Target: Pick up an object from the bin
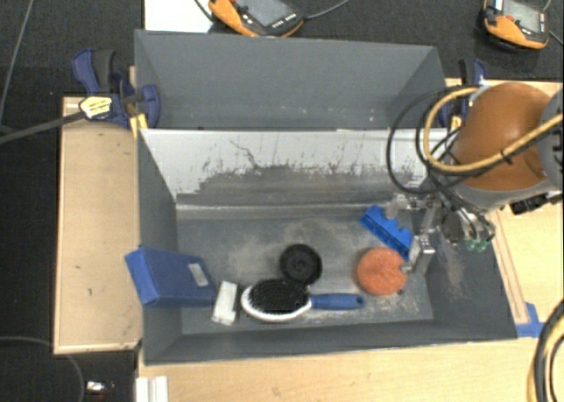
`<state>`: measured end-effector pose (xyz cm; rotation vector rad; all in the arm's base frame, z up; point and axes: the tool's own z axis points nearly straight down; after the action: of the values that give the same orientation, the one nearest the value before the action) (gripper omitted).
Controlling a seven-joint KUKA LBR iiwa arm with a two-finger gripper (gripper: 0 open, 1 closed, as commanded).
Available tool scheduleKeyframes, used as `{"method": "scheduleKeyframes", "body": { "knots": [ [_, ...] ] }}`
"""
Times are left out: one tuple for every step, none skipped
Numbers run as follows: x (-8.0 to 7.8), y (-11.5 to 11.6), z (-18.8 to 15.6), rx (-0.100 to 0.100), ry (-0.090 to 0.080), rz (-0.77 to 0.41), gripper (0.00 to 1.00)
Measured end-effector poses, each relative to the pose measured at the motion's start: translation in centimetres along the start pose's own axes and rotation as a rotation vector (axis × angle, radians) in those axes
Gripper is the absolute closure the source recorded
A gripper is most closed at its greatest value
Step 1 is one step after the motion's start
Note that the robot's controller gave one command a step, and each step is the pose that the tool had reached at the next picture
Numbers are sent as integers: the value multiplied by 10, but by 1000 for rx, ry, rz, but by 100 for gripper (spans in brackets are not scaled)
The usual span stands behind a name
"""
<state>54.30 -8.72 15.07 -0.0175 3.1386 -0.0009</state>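
Gripper (421, 249) just beside orange ball (381, 271), blue block (386, 228).

We are looking at a grey metal bin (231, 240) whose scuffed floor is carrying six loose things. At the lower left a blue box (166, 275) is leaning on the left wall. Right of it a small white piece (226, 301) is lying beside a hairbrush (280, 301), its blue handle pointing right. A black round disc (300, 263) is sitting just above the brush head. Right of centre an orange ball (381, 272) is resting just below a blue block (386, 229).
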Motion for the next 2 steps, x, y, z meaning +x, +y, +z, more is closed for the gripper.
{"method": "scheduleKeyframes", "body": {
  "knots": [
    [0, 0, 0, 0, 0, 0, 0],
    [-19, 15, 77, 0, -8, -100, 0]
  ]
}}
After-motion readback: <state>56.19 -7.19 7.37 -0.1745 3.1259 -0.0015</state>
